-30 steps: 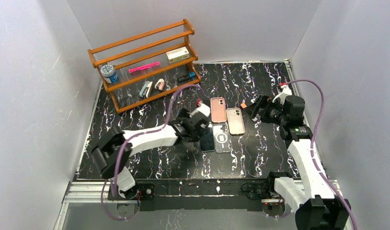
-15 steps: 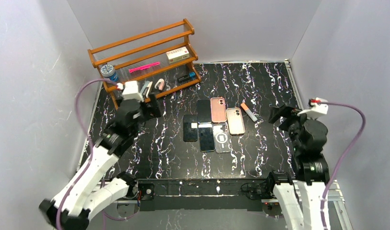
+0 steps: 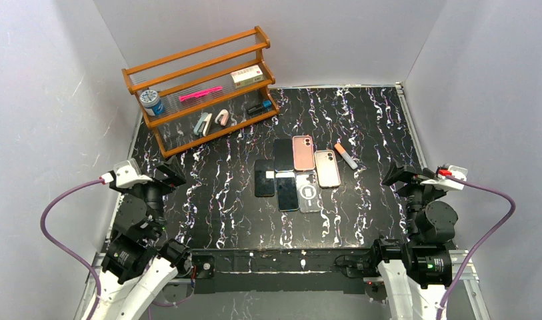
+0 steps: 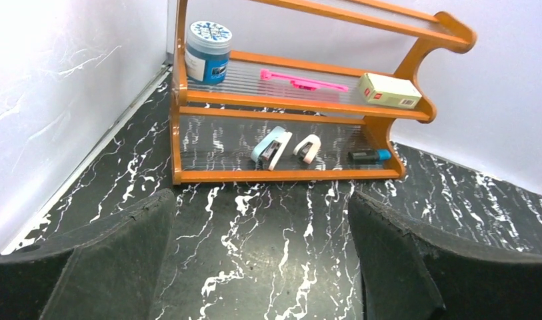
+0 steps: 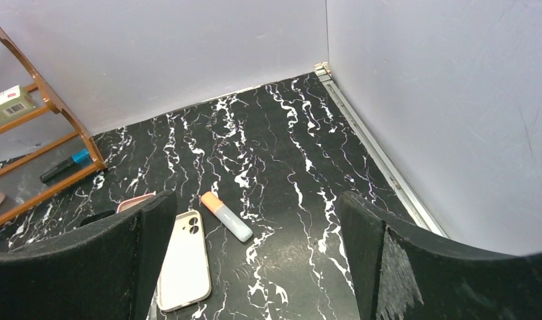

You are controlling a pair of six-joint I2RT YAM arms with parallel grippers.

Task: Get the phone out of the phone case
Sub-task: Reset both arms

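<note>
A cluster of phones and cases lies mid-table. Two black phones [image 3: 265, 178] [image 3: 283, 152] and a dark-screened phone [image 3: 288, 191] lie flat beside a clear phone case [image 3: 308, 191] with a ring mark. A pink case [image 3: 303, 153] and a beige case [image 3: 327, 168] [image 5: 183, 260] lie back up; whether either holds a phone I cannot tell. My left gripper [image 3: 168, 175] [image 4: 261, 267] is open and empty near the left edge, facing the shelf. My right gripper [image 3: 396, 175] [image 5: 255, 267] is open and empty at the right, apart from the cluster.
A wooden shelf rack [image 3: 201, 90] [image 4: 288, 107] stands at the back left with a blue-lidded jar [image 4: 208, 52], a pink tool, a small box and staplers. An orange-capped marker [image 3: 345, 156] [image 5: 226, 217] lies right of the beige case. White walls enclose the table.
Both arms have pulled back from the phone cluster to their near corners. The left gripper has opened wider; the phones and cases lie where they were.
</note>
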